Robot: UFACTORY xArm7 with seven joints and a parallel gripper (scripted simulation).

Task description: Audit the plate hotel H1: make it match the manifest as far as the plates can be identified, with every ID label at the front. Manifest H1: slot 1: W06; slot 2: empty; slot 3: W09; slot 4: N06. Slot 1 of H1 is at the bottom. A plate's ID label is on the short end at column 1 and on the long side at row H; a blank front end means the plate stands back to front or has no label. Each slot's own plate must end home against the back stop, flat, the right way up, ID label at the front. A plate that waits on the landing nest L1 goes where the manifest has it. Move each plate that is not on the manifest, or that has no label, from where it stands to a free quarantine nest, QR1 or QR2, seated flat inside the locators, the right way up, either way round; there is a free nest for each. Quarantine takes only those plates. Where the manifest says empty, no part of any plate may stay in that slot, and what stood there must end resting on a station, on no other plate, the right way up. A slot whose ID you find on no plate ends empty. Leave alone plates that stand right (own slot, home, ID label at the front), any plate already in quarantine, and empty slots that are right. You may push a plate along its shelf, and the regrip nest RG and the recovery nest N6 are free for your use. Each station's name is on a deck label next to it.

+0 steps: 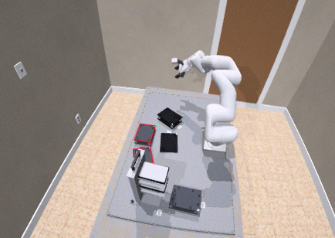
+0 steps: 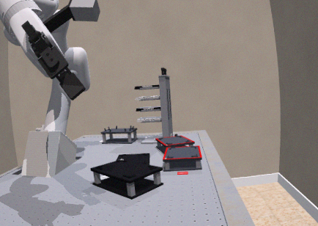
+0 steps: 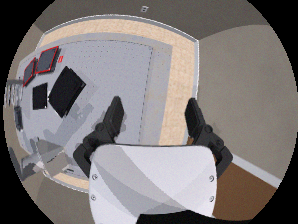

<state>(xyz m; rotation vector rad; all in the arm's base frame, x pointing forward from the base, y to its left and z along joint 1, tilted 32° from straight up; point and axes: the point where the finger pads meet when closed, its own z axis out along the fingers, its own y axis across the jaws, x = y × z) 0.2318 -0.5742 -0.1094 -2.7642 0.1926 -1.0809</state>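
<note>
The plate hotel H1 (image 2: 165, 100) stands at the far end of the deck and also shows in the overhead view (image 1: 148, 175). Its four shelves each show a thin plate edge, from the top down dark (image 2: 146, 86), light (image 2: 147, 97), dark (image 2: 148, 108) and light (image 2: 149, 119). No ID labels are readable at this size. My gripper (image 1: 178, 71) is open and empty, high above the deck's other end, far from the hotel. It also shows in the exterior view (image 2: 72, 85) and the wrist view (image 3: 154, 119). Two red-rimmed quarantine nests (image 1: 144, 133) (image 1: 143, 153) lie beside the hotel.
A raised black nest (image 1: 170, 117) stands mid-deck, with a flat black plate or nest (image 1: 169, 142) next to it. A dark nest (image 1: 186, 198) sits by the hotel at the deck's end. The arm's base (image 1: 216, 146) stands at the deck's right side.
</note>
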